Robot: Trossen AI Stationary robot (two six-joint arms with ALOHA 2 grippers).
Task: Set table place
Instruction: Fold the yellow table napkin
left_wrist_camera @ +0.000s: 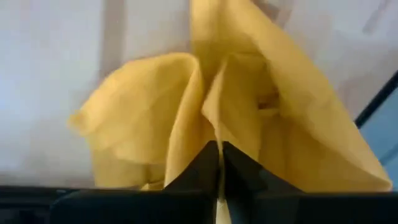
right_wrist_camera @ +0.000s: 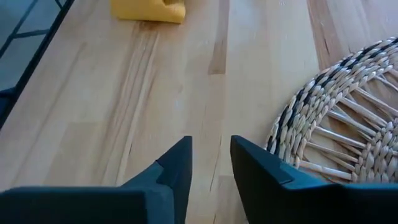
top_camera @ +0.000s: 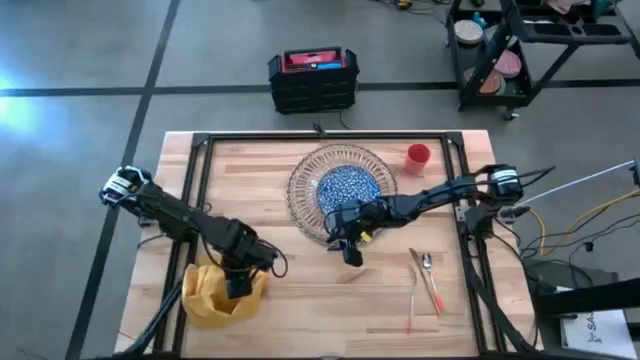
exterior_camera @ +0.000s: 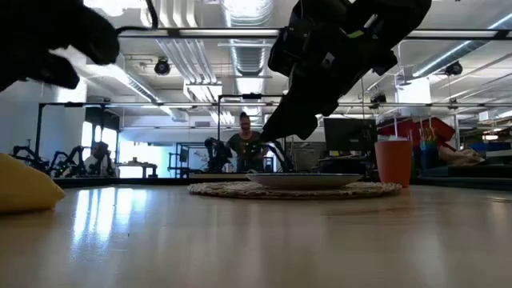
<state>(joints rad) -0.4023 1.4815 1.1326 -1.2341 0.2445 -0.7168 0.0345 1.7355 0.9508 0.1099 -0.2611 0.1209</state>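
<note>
The left gripper [left_wrist_camera: 219, 163] pinched the crumpled yellow cloth napkin [left_wrist_camera: 217, 106] at lower left, near the table's [top_camera: 300, 320] edge; right gripper [right_wrist_camera: 210, 163] hovered open beside the round woven placemat [right_wrist_camera: 348, 124].

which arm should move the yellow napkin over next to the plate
Left. Its end effector is already pinched shut on the yellow napkin. The right end effector hangs open and empty beside the woven mat.

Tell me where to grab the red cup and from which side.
Take the red cup by its upright side wall, closing across its width. Come from the right hand's side or from above: it stands upright beside the woven placemat, so that side is crowded.
</note>
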